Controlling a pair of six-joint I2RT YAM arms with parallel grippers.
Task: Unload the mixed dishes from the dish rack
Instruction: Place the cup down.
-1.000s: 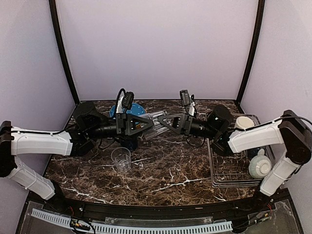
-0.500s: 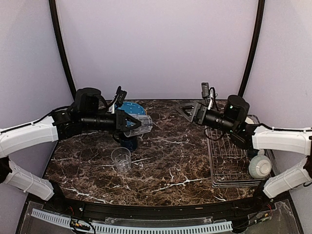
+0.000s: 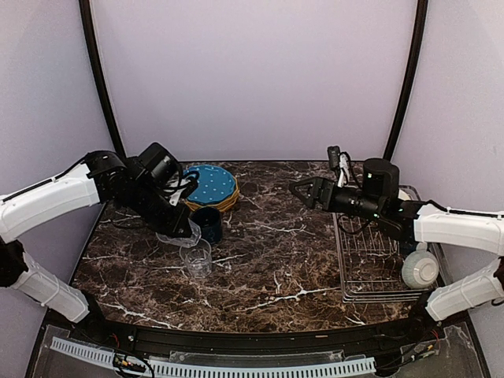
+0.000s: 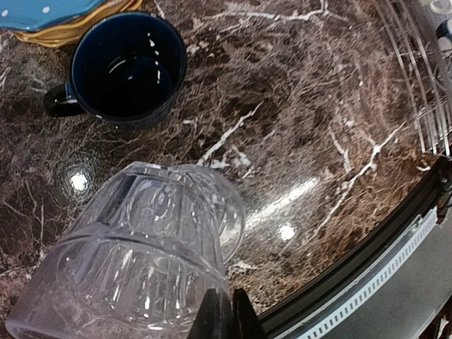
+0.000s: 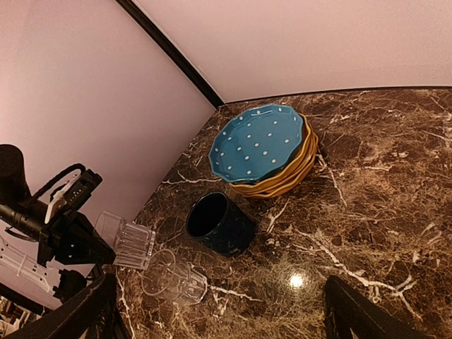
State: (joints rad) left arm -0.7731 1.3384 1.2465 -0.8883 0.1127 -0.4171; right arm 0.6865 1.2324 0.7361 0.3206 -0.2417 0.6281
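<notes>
Clear glass tumbler (image 4: 106,282), tilted, tight within the left hand (image 4: 226,316).

Far left we see a blue dotted plate (image 3: 209,185) on yellow plates (image 5: 299,167). Nearer stand a dark blue cup (image 3: 208,224) and an upright tumbler (image 3: 195,257), a tilted tumbler (image 5: 127,241) above it. At right, a bowl (image 3: 420,270) sits in the wire rack (image 3: 368,269).

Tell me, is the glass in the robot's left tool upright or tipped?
Tipped. In the right wrist view the clear glass lies sideways in the shut left tool.
</notes>
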